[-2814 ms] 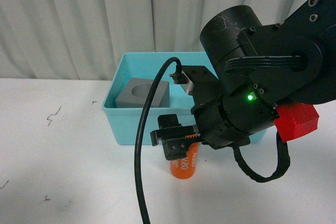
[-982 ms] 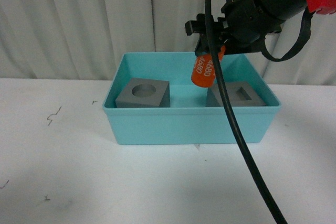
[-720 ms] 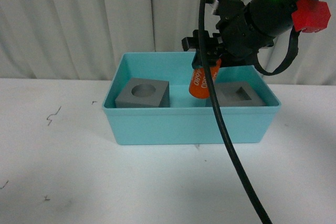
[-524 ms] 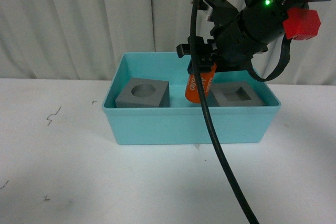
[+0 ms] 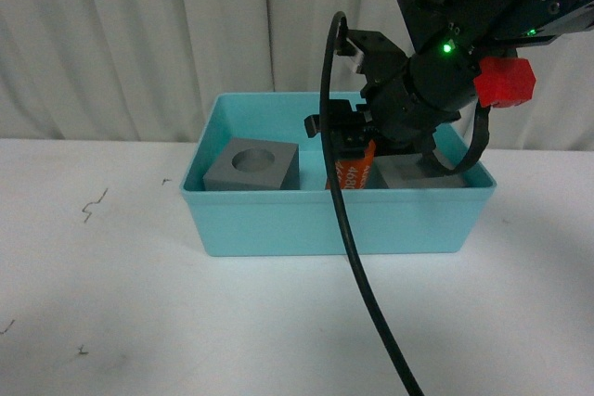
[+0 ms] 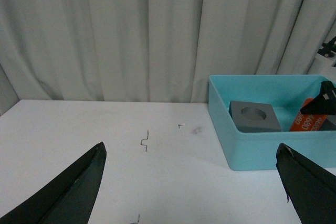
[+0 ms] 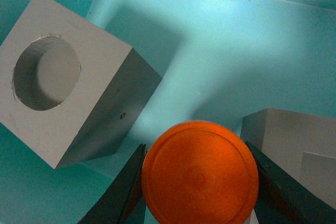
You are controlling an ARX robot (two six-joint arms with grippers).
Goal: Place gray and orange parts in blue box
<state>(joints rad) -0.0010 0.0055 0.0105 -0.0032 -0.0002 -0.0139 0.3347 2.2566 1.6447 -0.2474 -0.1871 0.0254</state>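
My right gripper (image 5: 351,150) reaches down into the blue box (image 5: 334,220) and is shut on the orange cylinder (image 5: 356,172), which hangs between the two gray cubes. The cube with the round recess (image 5: 252,165) sits at the box's left; the other cube (image 5: 422,173) is partly hidden behind the arm. In the right wrist view the orange cylinder (image 7: 199,177) fills the space between the jaws, above the box floor (image 7: 220,56), with the round-recess cube (image 7: 68,103) beside it. My left gripper (image 6: 191,182) is open over the bare table, left of the blue box (image 6: 252,150).
A white table (image 5: 139,322) carries small dark marks (image 5: 93,203). A pale curtain (image 5: 186,34) hangs behind. My right arm's black cable (image 5: 353,275) loops in front of the box. A red block (image 5: 506,81) sits on the arm.
My right gripper has carried the orange cylinder from the table in front of the box, up over its rim, then down and left into the box between the two cubes.
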